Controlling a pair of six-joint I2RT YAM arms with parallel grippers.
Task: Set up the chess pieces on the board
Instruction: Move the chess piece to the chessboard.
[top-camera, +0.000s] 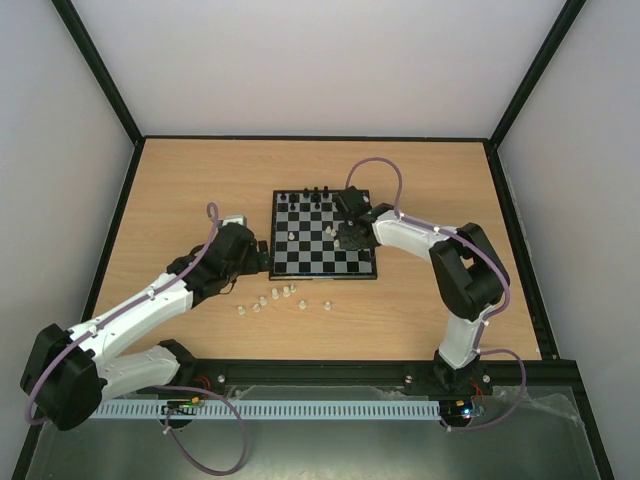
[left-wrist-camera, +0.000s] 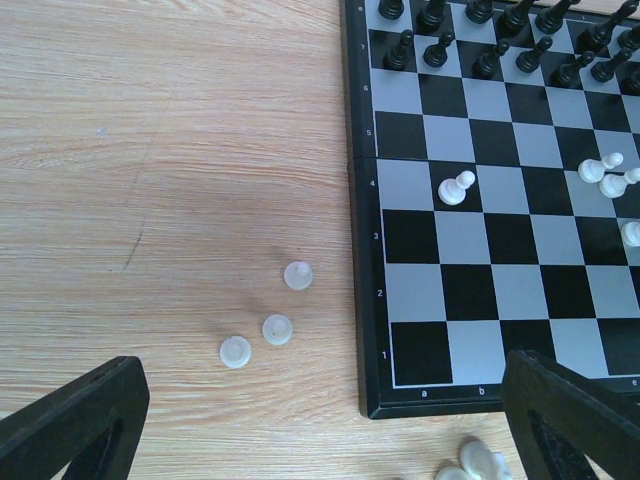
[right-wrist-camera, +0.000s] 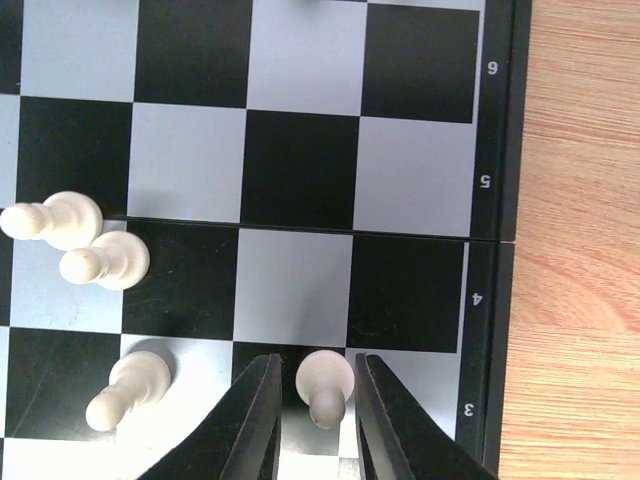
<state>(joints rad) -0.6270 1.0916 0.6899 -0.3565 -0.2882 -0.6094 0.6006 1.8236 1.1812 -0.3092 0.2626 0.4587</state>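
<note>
Where a whitish pawn (right-wrist-camera: 325, 385) stands upright by the numbered edge of the board (right-wrist-camera: 495, 250), it is bracketed closely by the right gripper (right-wrist-camera: 318, 362), pointed straight down; whether it is squeezed cannot be told. The left gripper (left-wrist-camera: 320, 375) is held spread wide, well above the table (left-wrist-camera: 150, 150) beside the board.

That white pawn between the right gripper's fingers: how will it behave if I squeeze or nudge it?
The pawn looks tiny with a broad base, so an off-centre nudge from the right gripper would probably slide it. Its rounded, smooth-looking body may slip out of a squeeze. If toppled, it would likely roll on the flat squares of the board.
</note>
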